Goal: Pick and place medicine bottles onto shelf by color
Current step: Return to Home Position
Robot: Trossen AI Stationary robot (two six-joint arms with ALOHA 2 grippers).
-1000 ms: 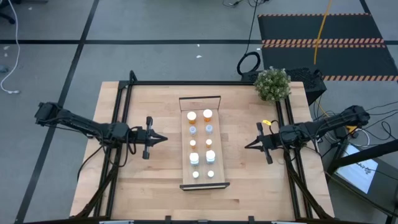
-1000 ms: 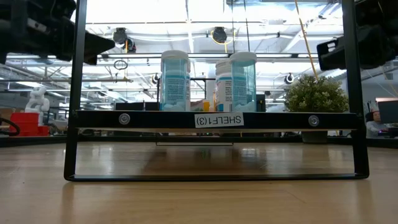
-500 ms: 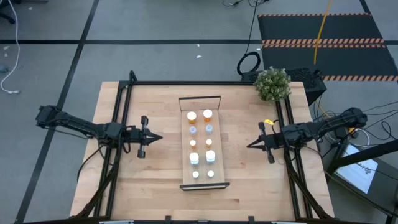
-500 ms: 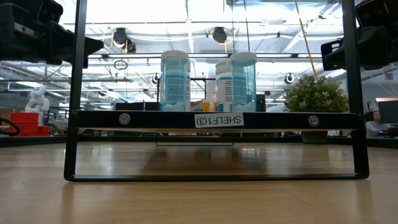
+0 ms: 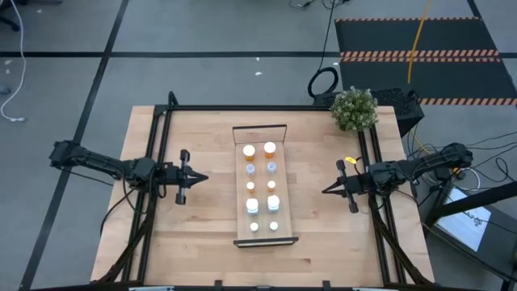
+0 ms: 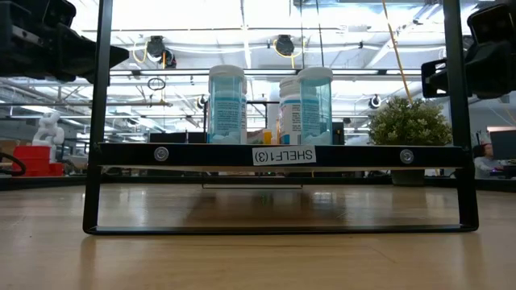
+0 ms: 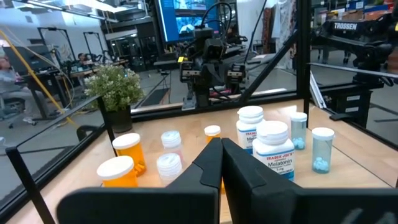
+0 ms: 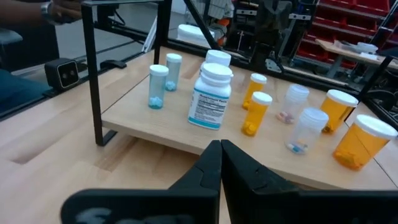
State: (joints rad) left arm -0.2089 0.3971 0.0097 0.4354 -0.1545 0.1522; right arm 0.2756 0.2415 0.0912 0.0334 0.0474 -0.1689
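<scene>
The shelf (image 5: 262, 237), a long light-wood board on dark end frames, stands mid-table. Several white-capped medicine bottles stand upright on it in two rows: orange ones (image 5: 249, 150) at the far end, then clear ones (image 5: 272, 167), small orange ones (image 5: 250, 186), white ones (image 5: 252, 205) and pale blue ones (image 5: 274, 225) at the near end. My left gripper (image 5: 205, 178) hovers shut to the left of the shelf, pointing level at it. My right gripper (image 5: 324, 191) hovers shut on the shelf's right side. Both are empty; their wrist views show the fingertips together (image 7: 221, 143) (image 8: 221, 144).
A potted plant (image 5: 354, 109) stands at the table's far right corner. Black frame rails (image 5: 158, 145) run along the table's left, right and far sides. Bare wood lies between each gripper and the shelf.
My left gripper has drawn back toward the table's left edge, away from the shelf. My right gripper has drawn back a little toward the right edge. Both stayed shut. The bottles have not moved.
</scene>
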